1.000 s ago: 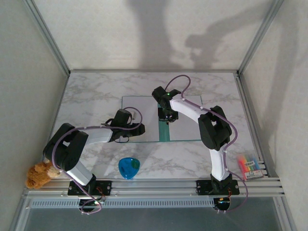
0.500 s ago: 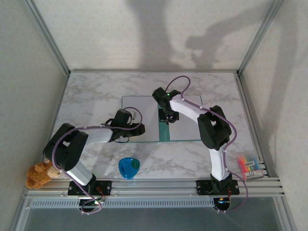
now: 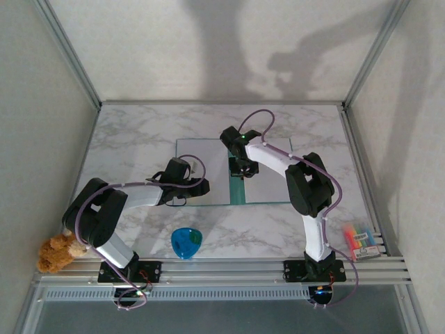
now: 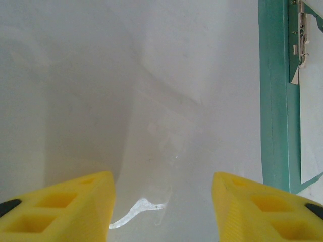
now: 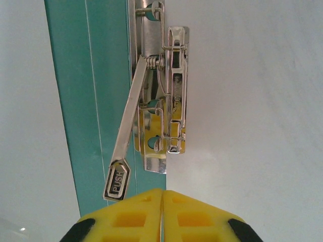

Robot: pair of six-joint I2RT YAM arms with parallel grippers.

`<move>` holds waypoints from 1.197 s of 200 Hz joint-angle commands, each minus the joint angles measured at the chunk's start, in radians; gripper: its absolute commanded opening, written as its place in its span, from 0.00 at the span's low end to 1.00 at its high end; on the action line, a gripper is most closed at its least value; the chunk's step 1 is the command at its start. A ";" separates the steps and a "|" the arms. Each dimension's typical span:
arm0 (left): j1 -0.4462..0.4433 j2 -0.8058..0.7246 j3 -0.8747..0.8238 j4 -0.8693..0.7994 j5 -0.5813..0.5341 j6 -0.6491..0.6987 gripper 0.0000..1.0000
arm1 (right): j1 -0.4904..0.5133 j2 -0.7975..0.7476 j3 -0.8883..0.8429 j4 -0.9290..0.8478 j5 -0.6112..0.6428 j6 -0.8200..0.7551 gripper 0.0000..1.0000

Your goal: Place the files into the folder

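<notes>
Obs.: the folder (image 3: 205,149) lies open and flat mid-table, its teal spine (image 5: 96,101) running toward my bases. One white sheet of the files (image 5: 252,91) sits on the right half, its edge at the metal clip (image 5: 174,91).

My right gripper (image 5: 162,195) is pressed together on nothing, just short of the PUSH lever (image 5: 117,182). My left gripper (image 4: 162,194) stands apart over the pale left half.

The lever looks raised, though I can't tell for sure. Left to do, I judge: latch the clip and shut the cover.

Shiny metal clip (image 5: 172,91), glossy plastic folder (image 5: 96,101)
</notes>
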 commanded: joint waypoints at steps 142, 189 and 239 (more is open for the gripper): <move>-0.008 0.026 -0.006 -0.147 -0.046 -0.003 0.58 | -0.060 -0.062 0.135 -0.007 -0.099 -0.038 0.31; -0.005 -0.040 0.160 -0.278 -0.078 0.030 0.70 | -0.100 -0.115 0.115 0.030 -0.146 -0.046 0.32; -0.003 -0.011 0.367 -0.293 -0.096 0.070 0.75 | -0.171 -0.210 0.016 0.109 -0.226 -0.044 0.31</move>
